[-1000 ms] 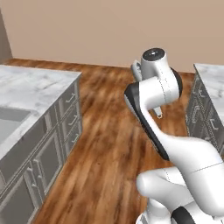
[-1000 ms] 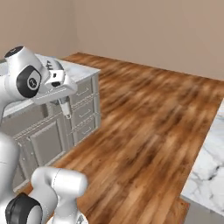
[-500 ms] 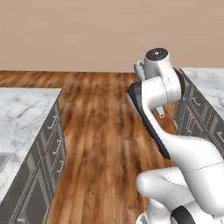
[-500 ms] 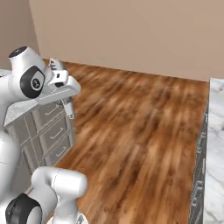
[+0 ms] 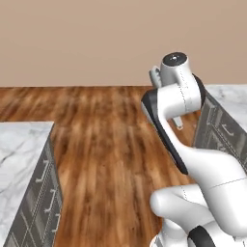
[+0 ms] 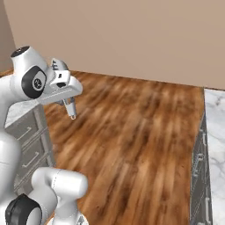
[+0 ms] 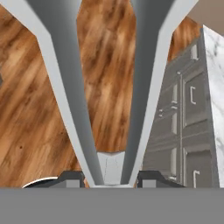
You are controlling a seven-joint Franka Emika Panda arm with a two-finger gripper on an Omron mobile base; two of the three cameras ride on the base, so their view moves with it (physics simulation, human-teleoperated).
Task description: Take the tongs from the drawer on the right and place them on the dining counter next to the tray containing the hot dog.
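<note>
With tongs [image 7: 109, 87] clamped in its end effector [image 6: 71, 115], the robot stands over bare floor [image 6: 132, 132]; setting them beside the tray remains

Floor [image 5: 106, 144]: brown wood planks, running to beige wall. Desk [image 5: 17, 149], left: white marble top with grey veins, grey drawer fronts below, standing on floor. Second desk [image 6: 214, 132], right: marble top, grey panelled cabinet fronts [image 7: 186, 127] with bar handles, standing on floor.
</note>
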